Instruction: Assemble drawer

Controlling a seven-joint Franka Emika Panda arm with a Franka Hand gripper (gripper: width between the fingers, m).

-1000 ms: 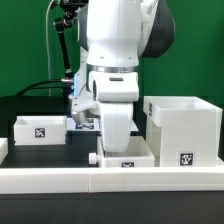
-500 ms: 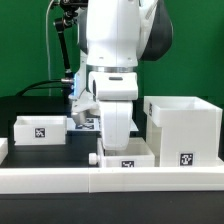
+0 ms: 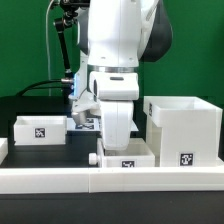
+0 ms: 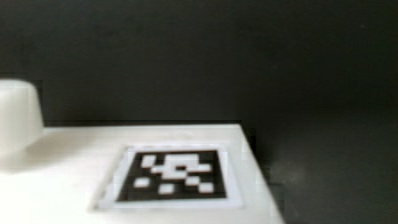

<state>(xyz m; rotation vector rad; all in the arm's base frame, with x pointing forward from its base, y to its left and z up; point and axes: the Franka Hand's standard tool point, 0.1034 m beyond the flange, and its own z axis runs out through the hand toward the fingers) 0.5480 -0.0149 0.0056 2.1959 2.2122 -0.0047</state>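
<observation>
A green backdrop stands behind a black worktop (image 3: 45, 150), which a low white rail (image 3: 60, 178) edges along the near side. The white arm (image 3: 115, 40) comes straight down in the middle of the exterior view, and its claw (image 3: 120, 140) is lowered onto the front tray (image 3: 145, 155), which lies just behind the rail. The lower end of the claw is lost behind the tray's wall, so I cannot tell how far apart the fingers stand or whether they have hold of anything.

The front tray shows a small round knob (image 3: 93, 158) on its end toward the exterior view's left, and a black-and-white tag (image 3: 128, 164) on its near face. The casing (image 3: 185, 130), a tall open-topped white box, stands just beside this tray on the exterior view's right, with a tag of its own (image 3: 186, 157) low on its front. The second tray (image 3: 40, 128) sits well apart on the exterior view's left, also tagged (image 3: 41, 130).

The wrist view is blurred (only coarse shapes can be read). It shows a flat white surface (image 4: 71, 150) bearing a square tag (image 4: 175, 175) against the dark worktop, with a rounded white form (image 4: 15, 115) at one edge that I cannot identify.
</observation>
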